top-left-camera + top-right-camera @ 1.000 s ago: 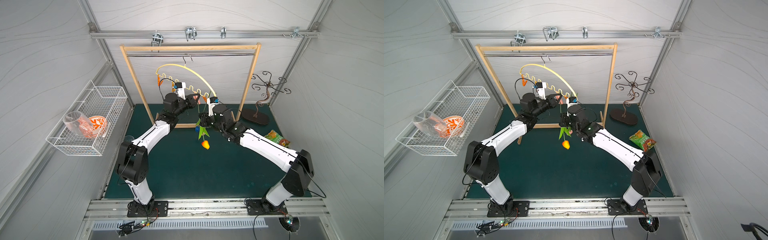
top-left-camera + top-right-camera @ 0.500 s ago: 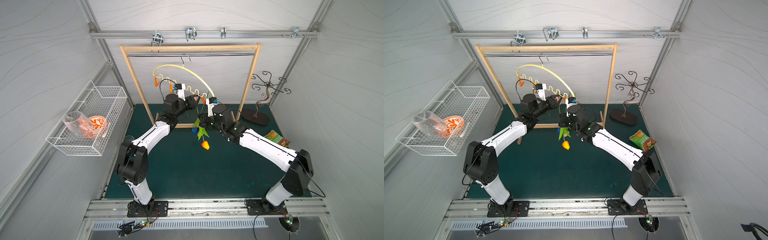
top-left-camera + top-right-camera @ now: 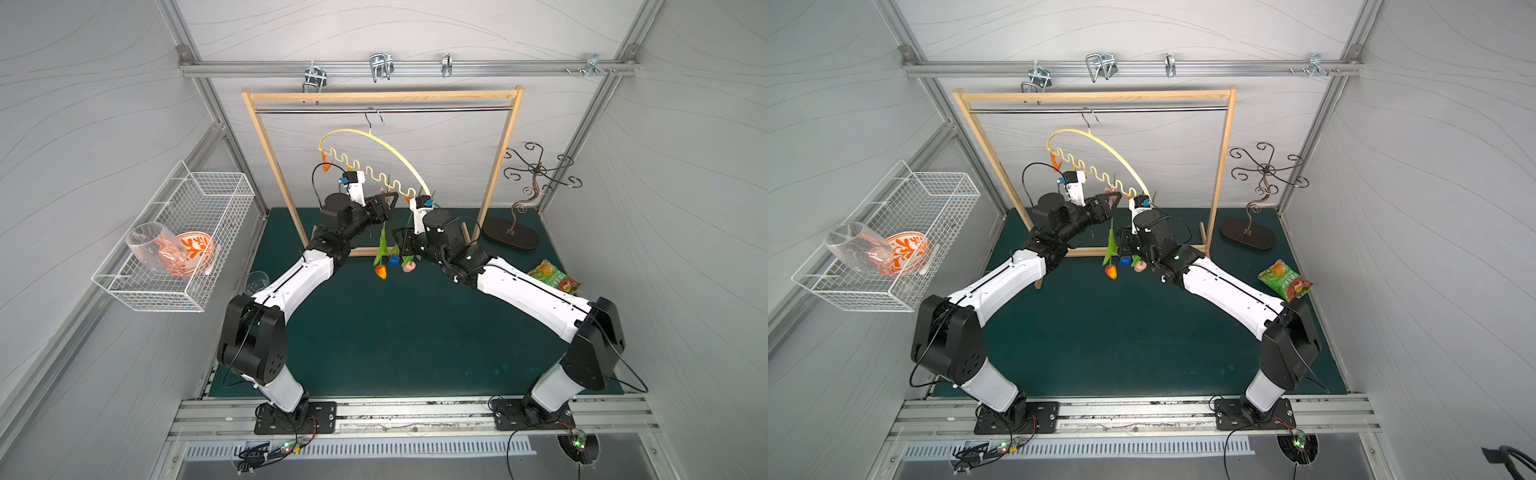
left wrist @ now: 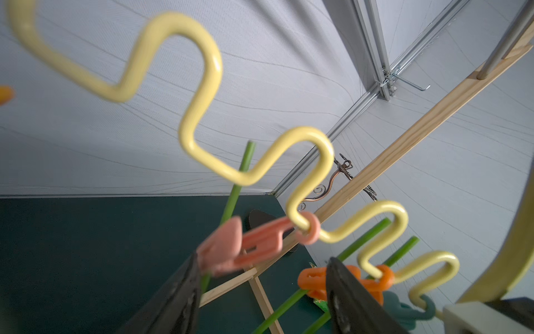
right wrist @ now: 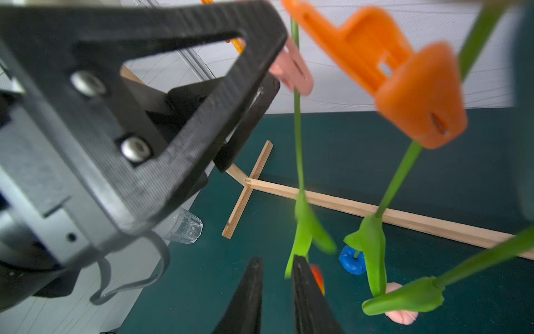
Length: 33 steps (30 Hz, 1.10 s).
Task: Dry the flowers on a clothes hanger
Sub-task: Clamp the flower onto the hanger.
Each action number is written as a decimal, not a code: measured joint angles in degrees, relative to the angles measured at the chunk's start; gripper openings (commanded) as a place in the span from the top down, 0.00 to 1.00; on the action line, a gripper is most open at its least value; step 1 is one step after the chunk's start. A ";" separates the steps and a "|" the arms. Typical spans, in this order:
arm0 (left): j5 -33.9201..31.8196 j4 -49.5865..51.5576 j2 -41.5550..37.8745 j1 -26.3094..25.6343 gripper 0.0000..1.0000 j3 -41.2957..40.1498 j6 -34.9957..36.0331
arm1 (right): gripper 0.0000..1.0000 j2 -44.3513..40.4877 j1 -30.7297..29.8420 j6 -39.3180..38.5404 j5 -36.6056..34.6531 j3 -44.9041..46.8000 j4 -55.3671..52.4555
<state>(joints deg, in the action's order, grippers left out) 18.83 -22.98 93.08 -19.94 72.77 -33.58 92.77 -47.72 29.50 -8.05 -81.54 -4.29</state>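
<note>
Since all three flowers [image 3: 388, 259] hang heads-down off the hanger [image 4: 215, 66], the pinning part looks finished, or close to it.

- Orange tulip [image 5: 316, 274]: stem runs up into the pink pin [image 4: 260, 243]. Pin jaws appear closed on it.
- Blue tulip [image 5: 352, 261]: stem passes through the orange pin [image 5: 404, 86], held.
- Pink tulip [image 5: 401, 315]: stem rises toward the teal pin [image 4: 404, 312]. The clamp itself is too blurred to confirm.
- Hanger hooks on the rail of the wooden rack [image 3: 382, 94], tilted, with the loaded end low. Heads dangle above the green tabletop [image 3: 395, 332], not touching it.
- Left pincer [image 4: 264, 258]: spread wide, fingers either side of the pink pin's tail. One finger is at or just beside the pin, but it is not squeezing.
- Right pincer [image 5: 276, 260]: fingers slightly parted, narrow empty gap, tip just beside the orange tulip's leaf. It grips nothing.

Judgement: no flower lies on the tabletop and none sits in a pincer, so the hanging is done. What is left is for both arms to back away without snagging stems or swinging the hanger.

Periphery: wire basket [image 3: 166, 299] on the wall, snack bag [image 3: 555, 278] and metal stand [image 3: 515, 239] well apart from the work.
</note>
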 measured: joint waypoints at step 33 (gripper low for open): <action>-3.74 0.02 -3.30 0.00 0.29 -5.90 0.17 | 0.73 -1.88 -0.04 -0.59 -1.55 2.01 -1.11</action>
<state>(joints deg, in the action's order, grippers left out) 15.09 -22.96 89.78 -19.94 66.87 -33.41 90.89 -47.77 28.91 -9.61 -79.53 -5.41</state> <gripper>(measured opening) 0.707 0.274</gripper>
